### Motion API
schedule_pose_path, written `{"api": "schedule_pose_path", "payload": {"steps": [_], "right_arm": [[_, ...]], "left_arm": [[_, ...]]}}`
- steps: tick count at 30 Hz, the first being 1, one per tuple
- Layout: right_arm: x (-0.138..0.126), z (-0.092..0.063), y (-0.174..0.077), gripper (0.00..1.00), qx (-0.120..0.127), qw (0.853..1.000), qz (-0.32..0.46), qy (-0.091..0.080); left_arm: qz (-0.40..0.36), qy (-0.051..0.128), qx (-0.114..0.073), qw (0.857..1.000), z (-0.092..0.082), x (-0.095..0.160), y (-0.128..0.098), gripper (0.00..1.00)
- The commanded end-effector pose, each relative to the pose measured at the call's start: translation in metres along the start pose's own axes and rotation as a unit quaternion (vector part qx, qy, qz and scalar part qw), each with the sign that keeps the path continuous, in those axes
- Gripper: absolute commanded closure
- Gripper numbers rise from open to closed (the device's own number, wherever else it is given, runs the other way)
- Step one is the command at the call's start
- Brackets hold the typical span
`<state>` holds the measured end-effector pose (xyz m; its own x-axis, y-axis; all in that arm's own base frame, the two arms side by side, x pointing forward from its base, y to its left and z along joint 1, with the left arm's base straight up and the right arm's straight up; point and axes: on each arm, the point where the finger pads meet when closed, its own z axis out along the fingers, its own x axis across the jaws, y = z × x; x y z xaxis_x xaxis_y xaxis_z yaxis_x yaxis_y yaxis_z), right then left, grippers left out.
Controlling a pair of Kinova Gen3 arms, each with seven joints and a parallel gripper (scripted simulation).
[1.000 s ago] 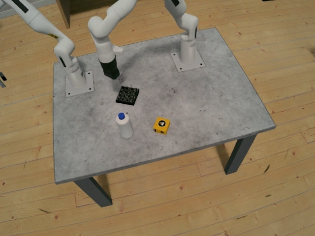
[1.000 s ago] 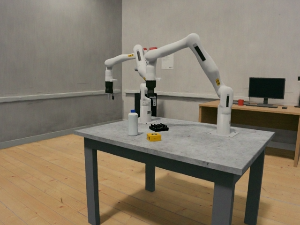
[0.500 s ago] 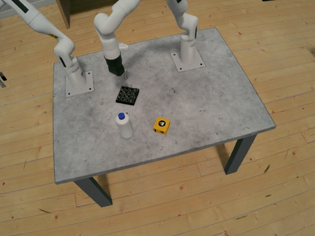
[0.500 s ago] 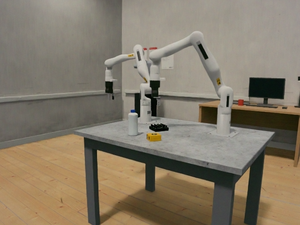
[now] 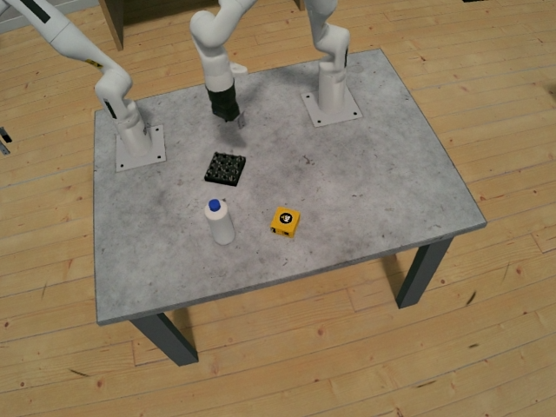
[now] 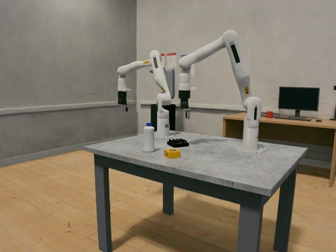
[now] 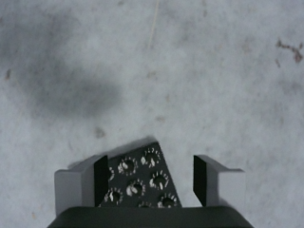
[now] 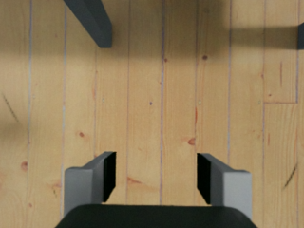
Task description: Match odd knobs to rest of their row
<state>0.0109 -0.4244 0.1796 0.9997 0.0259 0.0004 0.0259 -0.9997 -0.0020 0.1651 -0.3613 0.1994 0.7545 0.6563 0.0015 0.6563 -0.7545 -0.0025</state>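
Yellow box (image 5: 285, 222) (image 6: 172, 153) nearest me, flat on the desk (image 5: 359, 179) (image 6: 217, 165) (image 7: 237, 95), open surface between it and the front edge. White bottle (image 5: 221, 227) (image 6: 148, 138) with blue cap upright beside it, gap between. Neither is named in the task; probably just clutter to steer around.

Knob box (image 5: 224, 168) (image 6: 177, 143) (image 7: 138, 182) just behind the bottle, flat, knobs up, well inside the desk edges. Sensible pose for turning from above. Marks too small to read; can't say which knob is off.

Left tool (image 5: 234, 122) (image 6: 187, 114) (image 7: 150, 180) hangs over the desk behind the knob box, pointing down, fingers wide, holding nothing. Height probably gives a view of the dials and clears the knob tops. Only part of the box shows in the left wrist view, so it likely needs to shift over the box before descending. Open room behind the box; tall bottle in front is the likely snag.

Right tool (image 5: 4, 141) (image 6: 124, 108) (image 8: 157, 178) is out past the desk side, over the floor (image 5: 269, 359) (image 6: 54, 189) (image 8: 157, 95), also wide and holding nothing. Likely parked there to leave the left arm room.

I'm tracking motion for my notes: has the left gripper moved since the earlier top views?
Yes. In the top view, the left gripper has shifted rightward and farther from the knob box.
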Motion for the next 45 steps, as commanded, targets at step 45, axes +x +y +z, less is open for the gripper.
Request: {"api": "schedule_pose_path", "payload": {"steps": [45], "right_arm": [[0.0, -0.001, 0.0, 0.0, -0.001, 1.0, 0.0, 0.0]], "left_arm": [[0.0, -0.001, -0.002, 1.0, -0.001, 0.019, -0.077, 0.0]]}}
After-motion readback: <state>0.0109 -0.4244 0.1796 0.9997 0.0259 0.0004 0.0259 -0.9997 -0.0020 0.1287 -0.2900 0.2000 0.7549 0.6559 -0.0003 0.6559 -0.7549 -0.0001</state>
